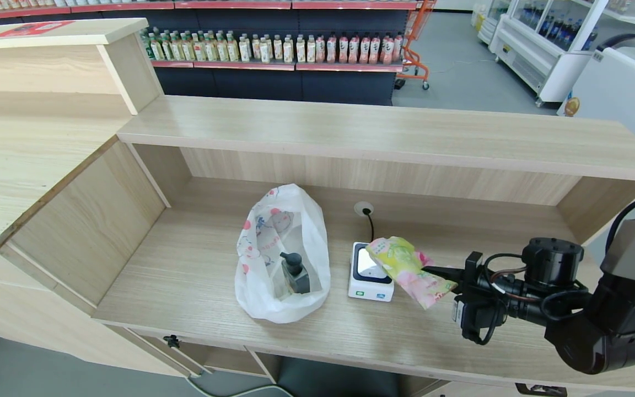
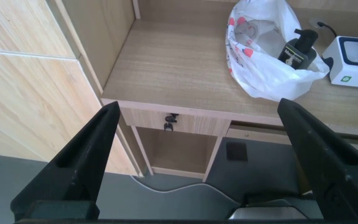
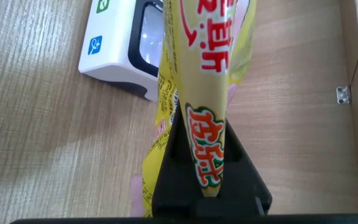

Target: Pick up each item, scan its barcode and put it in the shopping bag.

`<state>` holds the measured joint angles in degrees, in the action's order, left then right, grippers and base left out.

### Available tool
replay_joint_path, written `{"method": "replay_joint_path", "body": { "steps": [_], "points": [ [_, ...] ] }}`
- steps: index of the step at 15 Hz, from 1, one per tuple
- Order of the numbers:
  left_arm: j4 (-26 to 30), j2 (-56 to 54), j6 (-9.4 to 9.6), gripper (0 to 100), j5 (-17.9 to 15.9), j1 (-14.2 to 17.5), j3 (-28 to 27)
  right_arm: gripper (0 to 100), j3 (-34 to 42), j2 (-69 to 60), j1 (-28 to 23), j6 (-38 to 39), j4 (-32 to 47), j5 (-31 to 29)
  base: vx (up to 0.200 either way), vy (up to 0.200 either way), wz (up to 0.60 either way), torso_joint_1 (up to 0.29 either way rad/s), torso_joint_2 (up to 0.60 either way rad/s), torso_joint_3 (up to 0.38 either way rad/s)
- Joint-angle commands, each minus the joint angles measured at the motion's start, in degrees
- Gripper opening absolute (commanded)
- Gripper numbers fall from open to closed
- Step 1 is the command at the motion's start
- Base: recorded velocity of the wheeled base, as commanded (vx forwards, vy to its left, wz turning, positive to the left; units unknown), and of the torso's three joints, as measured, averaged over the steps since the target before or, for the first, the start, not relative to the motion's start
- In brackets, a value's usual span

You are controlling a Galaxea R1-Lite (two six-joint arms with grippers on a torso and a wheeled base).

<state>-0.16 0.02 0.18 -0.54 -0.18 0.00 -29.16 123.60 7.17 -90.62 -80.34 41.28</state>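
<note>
Pouch of soft yellow-and-pink plastic (image 1: 405,267) is clamped by one end in the right gripper (image 1: 437,271), held over the white box scanner (image 1: 367,288) — limp film may sag or slip, and the scan be missed.

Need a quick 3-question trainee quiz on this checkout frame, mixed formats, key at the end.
1. True or false: the right gripper is shut on the snack packet, holding it over the barcode scanner.
2. What already lies in the shopping bag? A) a dark pump bottle B) a drinks can C) nothing
3. Which gripper is open and holds nothing?

Key: 1 true. 2 A. 3 the left gripper, which sits off the counter's front edge.
</note>
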Motion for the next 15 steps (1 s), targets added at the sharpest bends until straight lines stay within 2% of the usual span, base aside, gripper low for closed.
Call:
{"method": "replay_joint_path", "body": {
  "steps": [1,9,15],
  "points": [
    [0.0,0.0,-0.01,100,0.0,0.0,0.0,0,0.2,0.7,0.0,0.1,-0.5,0.0,0.000,0.000,0.00,0.000,0.00,0.000],
    [0.0,0.0,-0.01,100,0.0,0.0,0.0,0,0.5,1.4,0.5,-0.2,-0.7,0.0,0.000,0.000,0.00,0.000,0.00,0.000],
    [0.0,0.0,-0.01,100,0.0,0.0,0.0,0,2.9,3.0,0.4,-0.2,-4.7,-0.2,0.000,0.000,0.00,0.000,0.00,0.000]
  ]
}}
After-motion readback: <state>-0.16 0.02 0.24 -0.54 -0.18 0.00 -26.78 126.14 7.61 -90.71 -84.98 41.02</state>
